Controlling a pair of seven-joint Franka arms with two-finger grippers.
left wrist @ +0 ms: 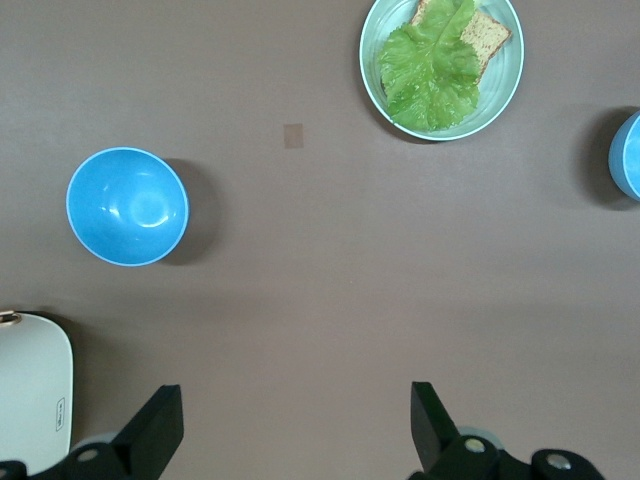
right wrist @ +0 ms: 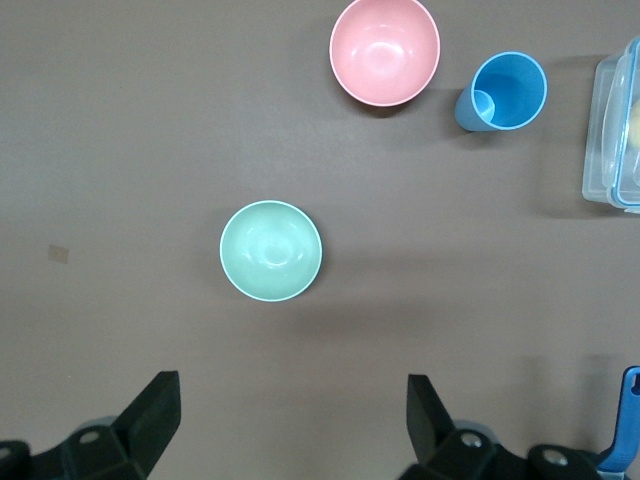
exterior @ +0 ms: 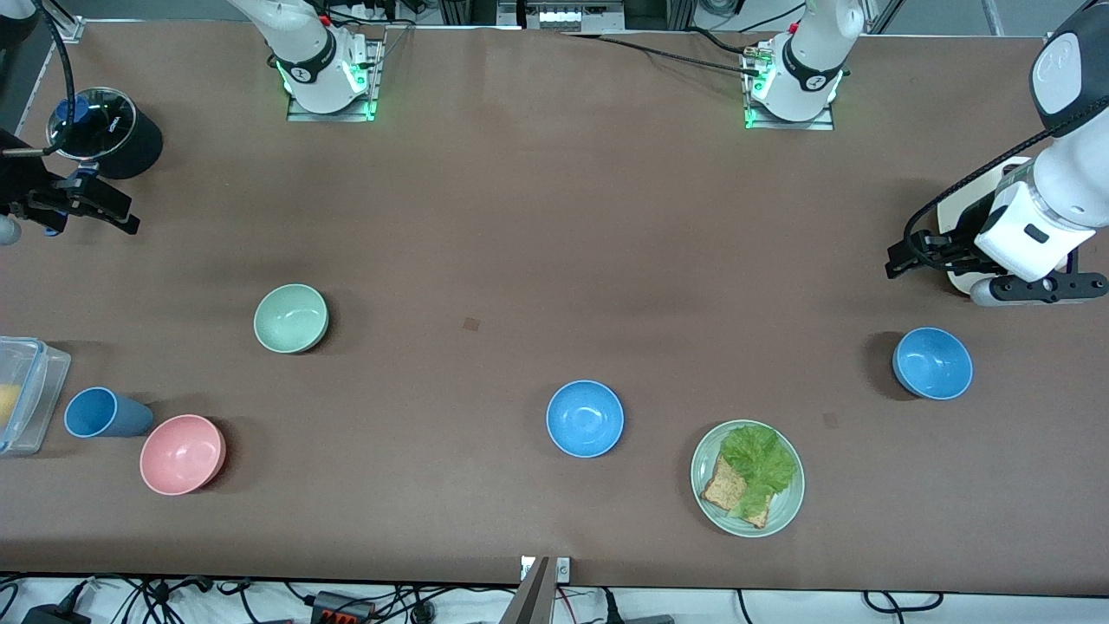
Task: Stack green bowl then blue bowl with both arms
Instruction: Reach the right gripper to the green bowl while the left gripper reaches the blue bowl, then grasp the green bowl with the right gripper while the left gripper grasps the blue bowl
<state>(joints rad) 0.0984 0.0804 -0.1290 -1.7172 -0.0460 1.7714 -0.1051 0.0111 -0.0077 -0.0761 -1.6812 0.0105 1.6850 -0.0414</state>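
Note:
The green bowl (exterior: 291, 319) stands upright toward the right arm's end of the table; it also shows in the right wrist view (right wrist: 271, 250). Two blue bowls stand upright: one (exterior: 585, 419) near the middle and one (exterior: 932, 363) toward the left arm's end, which also shows in the left wrist view (left wrist: 127, 206). The other shows there at the edge (left wrist: 628, 155). My right gripper (exterior: 104, 208) (right wrist: 290, 410) hangs open and empty, high at the right arm's end. My left gripper (exterior: 910, 256) (left wrist: 295, 420) hangs open and empty, high at the left arm's end.
A pink bowl (exterior: 183, 454), a blue cup (exterior: 104, 413) and a clear container (exterior: 22, 394) sit at the right arm's end. A pale green plate (exterior: 784, 511) with lettuce and bread lies between the blue bowls, nearer the camera. A black round object (exterior: 108, 130) stands by the right gripper. A white toaster stands under the left wrist.

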